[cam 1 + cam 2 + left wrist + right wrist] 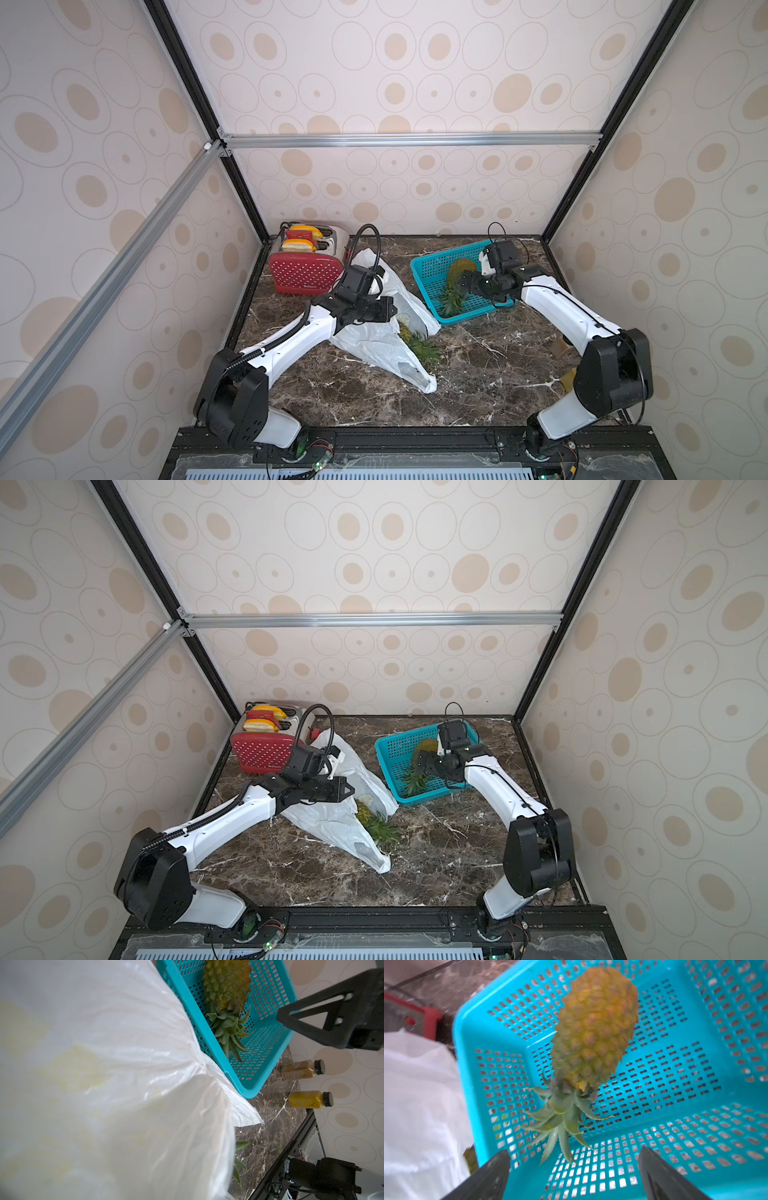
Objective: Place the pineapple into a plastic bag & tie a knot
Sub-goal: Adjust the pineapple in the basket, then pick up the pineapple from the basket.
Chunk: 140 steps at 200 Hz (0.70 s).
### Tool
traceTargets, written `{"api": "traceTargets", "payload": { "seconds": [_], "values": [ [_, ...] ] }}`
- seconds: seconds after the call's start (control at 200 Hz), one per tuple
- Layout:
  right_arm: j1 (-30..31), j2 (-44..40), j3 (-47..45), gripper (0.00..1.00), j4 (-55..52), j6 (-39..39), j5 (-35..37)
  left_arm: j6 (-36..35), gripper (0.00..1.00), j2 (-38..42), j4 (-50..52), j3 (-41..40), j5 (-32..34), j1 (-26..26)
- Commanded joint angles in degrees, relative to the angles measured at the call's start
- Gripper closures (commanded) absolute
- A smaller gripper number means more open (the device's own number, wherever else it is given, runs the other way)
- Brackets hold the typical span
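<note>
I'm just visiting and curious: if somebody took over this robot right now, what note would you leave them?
Left gripper: shut, holding up the plastic bag.
Right gripper: open, over the second pineapple, which lies in the teal basket.
Done: one pineapple lies in the bag's mouth, crown poking out.
To do: likely push it fully in, then tie the bag shut; nothing is tied yet.

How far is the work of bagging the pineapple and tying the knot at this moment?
Done: one small pineapple lies at the mouth of the thin whitish plastic bag, leafy crown outside. In hand: the open right gripper hovers at a second pineapple in the teal mesh basket; the left gripper is shut on the bag. Left: no knot shows.
</note>
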State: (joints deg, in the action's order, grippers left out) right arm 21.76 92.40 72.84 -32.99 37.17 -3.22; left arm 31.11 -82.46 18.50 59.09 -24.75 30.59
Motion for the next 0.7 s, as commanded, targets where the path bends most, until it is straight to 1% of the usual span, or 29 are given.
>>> {"api": "traceTargets", "payload": {
  "seconds": [0.0, 0.105, 0.205, 0.376, 0.411, 0.446, 0.486, 0.576, 0.696],
  "values": [
    [1.7, 5.06, -0.15, 0.0, 1.3, 9.01, 5.93, -0.97, 1.0, -0.51, -0.09, 1.89, -0.83, -0.27],
    [2.36, 9.23, 0.11, 0.0, 7.47, 10.22, 4.15, -1.07, 1.0, -0.56, 0.04, 2.17, -0.81, -0.27],
    [3.02, 13.46, 2.33, 0.0, 9.57, 10.45, 3.3, -1.05, 1.0, -0.56, 0.3, 2.25, -0.82, -0.27],
    [3.53, 18.2, 2.05, 0.0, 12.29, 13.97, 7.23, -0.79, 1.0, -0.43, 0.21, 1.99, -0.64, -0.29],
    [3.55, 18.97, 1.89, 0.03, 12.36, 14.89, 7.88, -0.79, 1.0, -0.43, 0.22, 2.07, -0.6, -0.27],
    [3.55, 19.59, 1.33, 0.08, 13.24, 15.52, 8.09, -0.79, 1.0, -0.44, 0.3, 2.08, -0.56, -0.31],
    [3.55, 19.91, 0.42, 0.16, 14.69, 16.22, 8.21, -0.83, 1.0, -0.51, 0.46, 2.17, -0.5, -0.27],
    [3.55, 19.47, -1.75, 0.38, 18.17, 16.79, 7.69, -1.22, 1.0, -0.69, 1.07, 2.75, -0.4, -0.27],
    [3.55, 17.22, -2.84, 0.68, 18.62, 15.49, 7.92, -1.58, 1.0, -0.86, 1.72, 3.28, -0.38, -0.27]
  ]
}}
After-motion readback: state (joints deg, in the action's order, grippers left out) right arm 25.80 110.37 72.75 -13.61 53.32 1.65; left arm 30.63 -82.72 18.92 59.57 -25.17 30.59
